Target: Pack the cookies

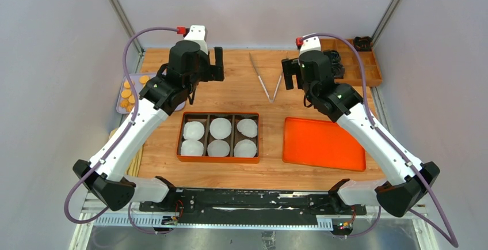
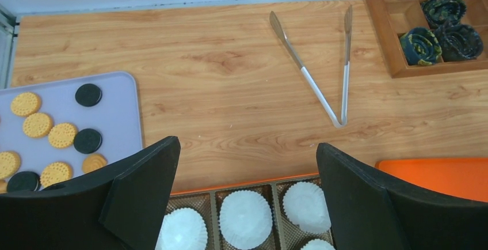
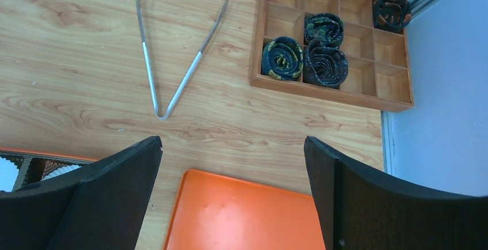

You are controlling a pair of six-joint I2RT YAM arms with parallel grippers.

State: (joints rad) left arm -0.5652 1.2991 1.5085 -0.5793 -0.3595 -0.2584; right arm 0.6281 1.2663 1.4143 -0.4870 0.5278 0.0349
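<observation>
The cookies [image 2: 62, 135], several golden and three black, lie on a lilac tray [image 2: 118, 123] at the table's left edge; they also show in the top view [image 1: 127, 93]. An orange box [image 1: 218, 136] with three columns holds white fluted paper liners [image 2: 246, 217]. Metal tongs [image 1: 266, 82] lie on the wood behind the box, also seen in the left wrist view [image 2: 322, 71] and the right wrist view [image 3: 172, 60]. My left gripper [image 2: 247, 152] is open and empty above the box's far edge. My right gripper [image 3: 233, 146] is open and empty above the orange lid [image 3: 241, 215].
A flat orange lid [image 1: 324, 143] lies right of the box. A wooden compartment tray [image 1: 359, 60] with dark rolled items [image 3: 305, 57] stands at the back right. Grey walls close in both sides and the back.
</observation>
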